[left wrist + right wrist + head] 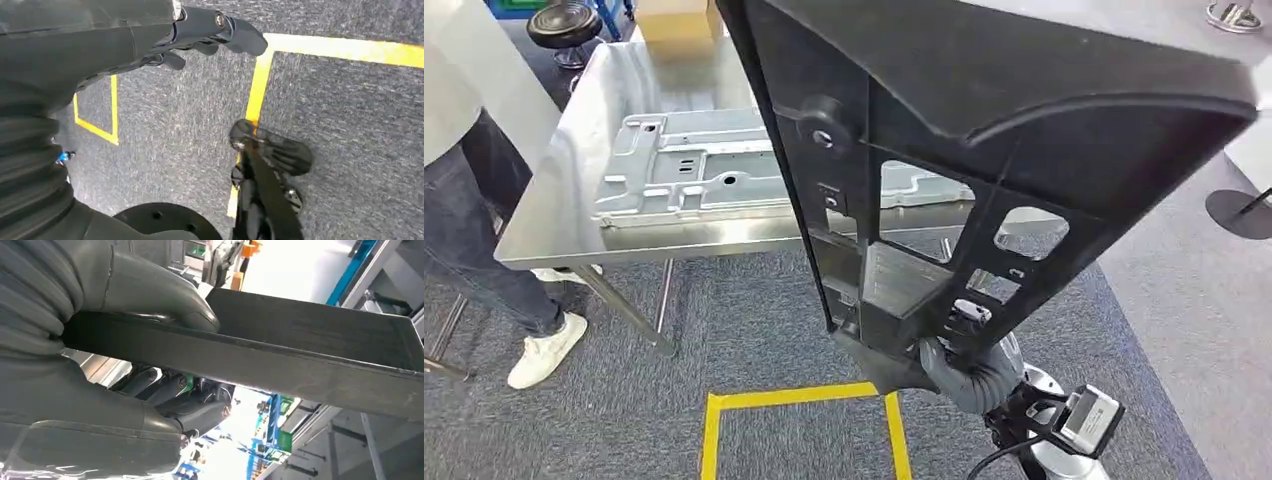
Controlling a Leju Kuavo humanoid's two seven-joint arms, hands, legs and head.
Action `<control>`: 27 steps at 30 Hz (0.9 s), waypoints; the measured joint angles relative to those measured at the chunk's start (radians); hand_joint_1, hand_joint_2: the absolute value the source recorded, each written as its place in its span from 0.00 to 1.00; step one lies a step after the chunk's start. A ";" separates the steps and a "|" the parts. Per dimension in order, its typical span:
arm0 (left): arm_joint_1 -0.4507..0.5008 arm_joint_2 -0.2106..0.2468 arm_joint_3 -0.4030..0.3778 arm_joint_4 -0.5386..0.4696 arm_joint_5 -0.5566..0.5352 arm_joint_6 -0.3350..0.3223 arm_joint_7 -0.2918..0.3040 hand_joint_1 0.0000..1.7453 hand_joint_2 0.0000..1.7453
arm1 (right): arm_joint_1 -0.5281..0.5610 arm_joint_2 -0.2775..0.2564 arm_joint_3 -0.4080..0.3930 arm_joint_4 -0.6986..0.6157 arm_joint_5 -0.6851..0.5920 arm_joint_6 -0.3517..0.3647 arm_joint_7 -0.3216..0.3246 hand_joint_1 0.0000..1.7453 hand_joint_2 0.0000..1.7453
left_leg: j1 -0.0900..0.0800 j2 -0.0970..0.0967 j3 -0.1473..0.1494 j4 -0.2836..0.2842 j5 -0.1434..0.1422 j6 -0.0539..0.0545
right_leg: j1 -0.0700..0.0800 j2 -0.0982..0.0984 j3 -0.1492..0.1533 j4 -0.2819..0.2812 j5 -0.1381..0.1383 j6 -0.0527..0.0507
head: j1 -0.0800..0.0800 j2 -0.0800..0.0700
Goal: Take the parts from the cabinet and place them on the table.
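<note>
Grey carpet (754, 330) with yellow tape lines (799, 398) lies under a steel surface (554, 200). A person (464, 200) in jeans stands at its left edge. One silver part (694, 170) lies flat across the surface's middle, reaching its near edge. Right of that, the right hand (969, 365) grips the lower end of a large black part (984, 130), thumb and fingers clamped on its edge, held tilted above the surface's near right corner. The left hand (210, 30) hangs over the carpet, fingers loosely curled, holding nothing.

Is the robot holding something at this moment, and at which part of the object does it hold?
The right hand grips the large black plastic panel at its lower narrow end, thumb over one face, fingers under. The left hand holds nothing.
</note>
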 joint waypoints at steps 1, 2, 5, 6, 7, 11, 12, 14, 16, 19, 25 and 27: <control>-0.001 0.000 0.000 0.000 0.000 0.000 0.000 0.00 1.00 | 0.000 0.000 0.000 0.000 0.000 0.004 0.000 1.00 1.00 | 0.000 0.000 0.033 -0.094 0.065 0.003 | 0.000 0.000 0.014 0.002 -0.010 0.003 | 0.000 0.000; 0.000 0.001 0.000 0.000 0.000 0.000 0.000 0.00 1.00 | 0.000 0.000 0.000 0.000 0.000 0.006 0.000 1.00 1.00 | 0.000 0.000 0.062 -0.177 0.114 0.007 | 0.000 0.000 0.022 0.003 -0.020 0.007 | 0.000 0.000; -0.005 0.002 0.000 0.000 -0.001 0.000 0.000 0.00 1.00 | 0.000 0.000 0.000 -0.003 0.000 0.008 0.000 1.00 1.00 | -0.006 -0.002 0.077 -0.205 0.088 0.021 | 0.004 0.001 0.021 0.008 -0.031 0.023 | 0.004 0.000; -0.004 0.002 0.000 0.000 -0.001 0.000 0.000 0.00 1.00 | 0.000 0.000 0.000 -0.003 0.000 0.008 0.000 1.00 1.00 | -0.009 -0.003 0.077 -0.204 0.085 0.026 | 0.003 0.001 0.023 0.005 -0.033 0.028 | 0.003 0.000; -0.004 0.002 0.000 0.000 -0.001 0.000 0.000 0.00 1.00 | -0.001 0.000 0.000 -0.005 0.000 0.008 0.000 1.00 1.00 | -0.006 -0.003 0.082 -0.211 0.084 0.032 | 0.005 0.002 0.027 0.004 -0.037 0.035 | 0.003 0.000; -0.004 0.002 0.000 0.000 -0.001 0.000 0.000 0.00 1.00 | -0.002 0.000 -0.004 -0.011 0.000 0.008 0.000 1.00 1.00 | -0.002 0.000 0.107 -0.223 0.072 0.051 | -0.003 -0.001 -0.084 0.221 -0.128 0.052 | 0.009 0.000; -0.004 0.002 0.000 0.000 -0.001 0.000 0.000 0.00 1.00 | -0.001 0.000 -0.006 -0.011 0.000 0.010 0.000 1.00 1.00 | -0.003 -0.001 0.111 -0.223 0.067 0.052 | -0.005 -0.001 -0.137 0.301 -0.147 0.054 | 0.010 0.000; -0.004 0.002 0.000 0.000 -0.001 -0.002 0.000 0.00 1.00 | -0.001 0.000 -0.009 -0.011 0.001 0.011 0.001 1.00 1.00 | -0.003 -0.003 0.125 -0.223 0.056 0.050 | -0.007 -0.001 -0.181 0.329 -0.113 0.055 | 0.010 0.000; -0.002 0.002 0.001 0.000 -0.001 -0.002 0.001 0.00 1.00 | -0.002 0.000 -0.012 -0.016 0.003 0.011 0.003 1.00 1.00 | -0.003 -0.004 0.150 -0.223 0.039 0.046 | -0.007 -0.002 -0.133 0.182 0.000 0.048 | 0.010 0.000; -0.005 0.001 0.001 0.000 -0.001 0.000 0.002 0.00 1.00 | -0.006 0.000 -0.021 -0.029 0.005 0.010 0.005 1.00 1.00 | -0.007 -0.006 0.160 -0.222 0.020 0.032 | 0.006 -0.003 -0.073 0.023 0.050 0.027 | 0.007 0.000; -0.009 0.006 0.005 -0.001 0.000 0.005 0.006 0.00 1.00 | -0.012 0.000 -0.033 -0.053 0.006 0.010 0.007 1.00 1.00 | -0.003 -0.002 0.145 -0.147 -0.036 0.005 | -0.004 -0.003 -0.027 -0.010 0.035 -0.002 | -0.005 0.000; -0.009 0.008 0.007 -0.001 0.000 0.005 0.007 0.00 1.00 | -0.013 0.000 -0.034 -0.053 0.005 0.011 0.011 1.00 1.00 | -0.002 -0.002 0.040 0.023 -0.095 0.000 | -0.001 -0.005 -0.018 -0.010 0.023 -0.006 | -0.004 0.000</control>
